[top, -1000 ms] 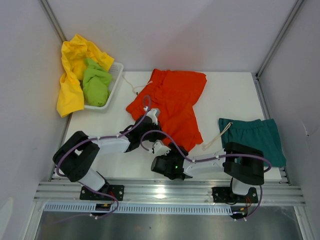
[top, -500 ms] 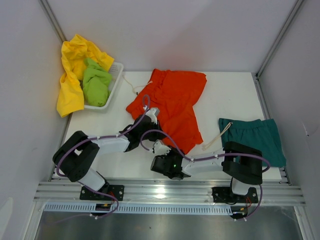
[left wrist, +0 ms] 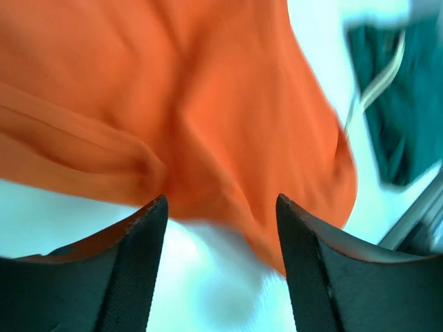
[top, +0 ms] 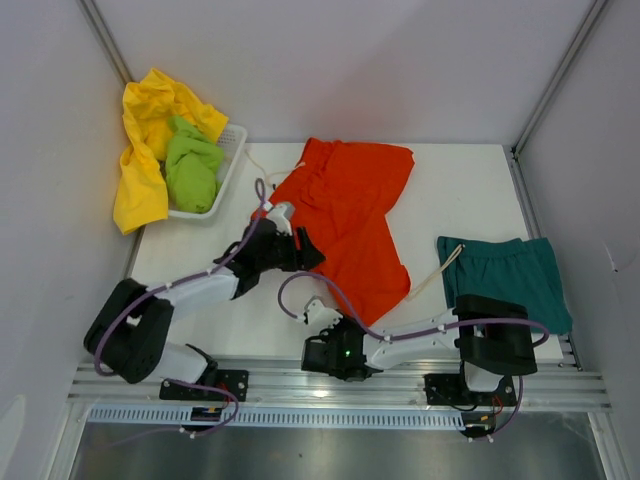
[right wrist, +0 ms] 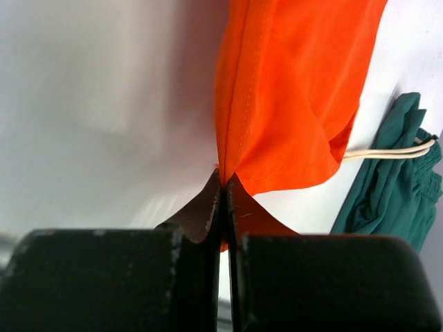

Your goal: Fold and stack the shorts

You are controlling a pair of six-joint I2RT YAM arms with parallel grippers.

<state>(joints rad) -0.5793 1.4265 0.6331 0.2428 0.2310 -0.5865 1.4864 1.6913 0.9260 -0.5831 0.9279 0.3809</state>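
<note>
White tabletop [top: 460, 190], and the orange shorts [top: 350, 215] are the big thing on it, spread out mid-table, rumpled, with creases. The teal shorts [top: 515, 275] lie folded flat by the right edge with a pale drawstring trailing out. The yellow shorts [top: 145, 150] hang over the basket [top: 228, 165] in the far left corner, with the green shorts [top: 190, 170] bunched inside. The left fingers [left wrist: 131, 263] are spread wide above the orange cloth, holding nothing. The right fingers [right wrist: 194, 218] are pinched tight on its near hem.

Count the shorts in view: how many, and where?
4: orange-red shorts spread mid-table, pinched by the right gripper; dark teal shorts at the table's right edge; lime green shorts in the white basket; yellow shorts draped over its left side. Others may be hidden beneath.
</note>
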